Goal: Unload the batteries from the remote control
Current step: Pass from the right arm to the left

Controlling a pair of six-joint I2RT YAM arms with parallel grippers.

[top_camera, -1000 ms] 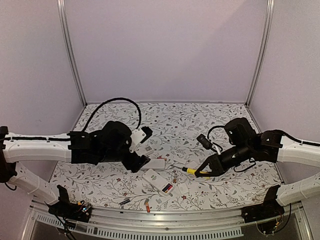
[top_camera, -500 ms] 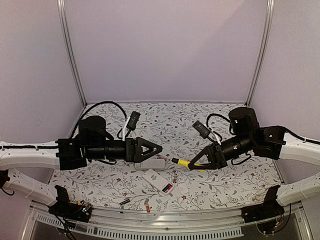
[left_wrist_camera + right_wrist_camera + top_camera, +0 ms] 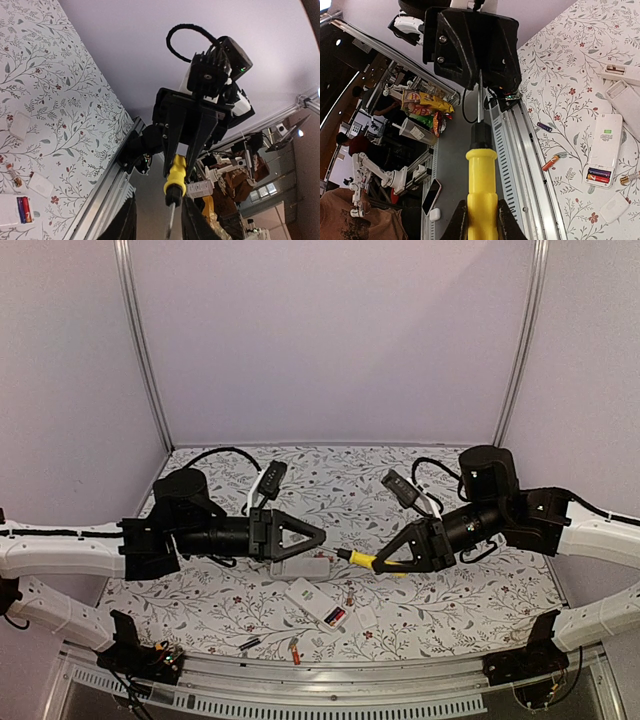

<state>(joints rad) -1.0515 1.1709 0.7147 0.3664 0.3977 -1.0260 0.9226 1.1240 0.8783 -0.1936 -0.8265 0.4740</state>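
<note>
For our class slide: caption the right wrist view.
Right gripper holds a yellow-handled screwdriver, tip toward the left gripper; batteries sit in the opened remote.

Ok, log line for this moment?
right pincer: shut on screwdriver | left pincer: open around its shaft | open remote: batteries inside

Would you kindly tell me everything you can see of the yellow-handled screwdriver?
The screwdriver has a yellow, plastic-looking handle, a black collar and a thin metal shaft. The right tool is clamped on its handle and holds it in the air above the table. The shaft points at the left tool, and its tip sits between that tool's parted jaws. Whether they touch it is unclear.
</note>
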